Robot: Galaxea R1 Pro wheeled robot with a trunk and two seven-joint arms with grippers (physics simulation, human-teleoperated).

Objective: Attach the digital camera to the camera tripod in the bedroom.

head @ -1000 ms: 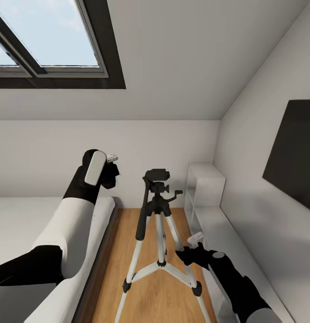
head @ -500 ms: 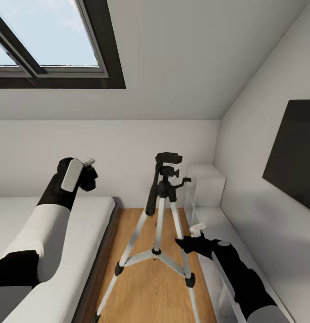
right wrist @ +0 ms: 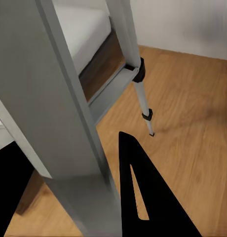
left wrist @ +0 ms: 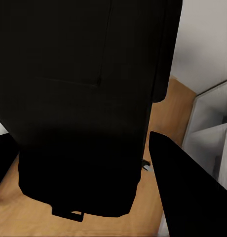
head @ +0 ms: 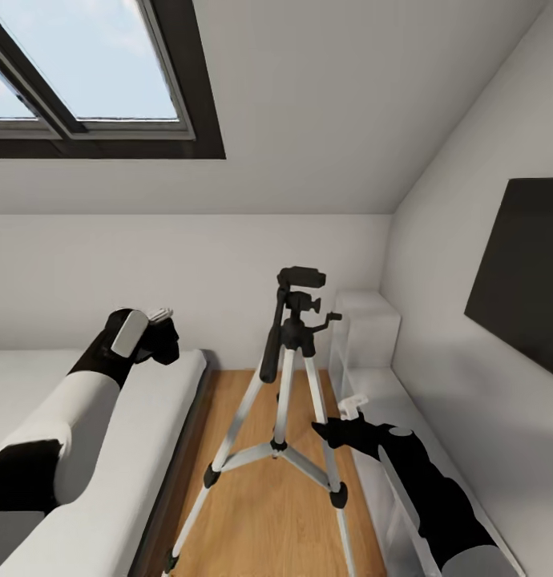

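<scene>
Lowered since a second ago, my left hand (head: 158,335) grips the digital camera (left wrist: 79,103) over the bed; my right hand (head: 334,429) clamps a camera tripod (head: 286,377) leg, steadying it.

Nothing here carries writing I can read: no label, brand, number or sign on any surface, from the head view or either wrist view.

Camera tripod (head: 286,383) on floor (head: 268,513) between bed (head: 140,449) at left, shelf (head: 365,328) at right.
</scene>
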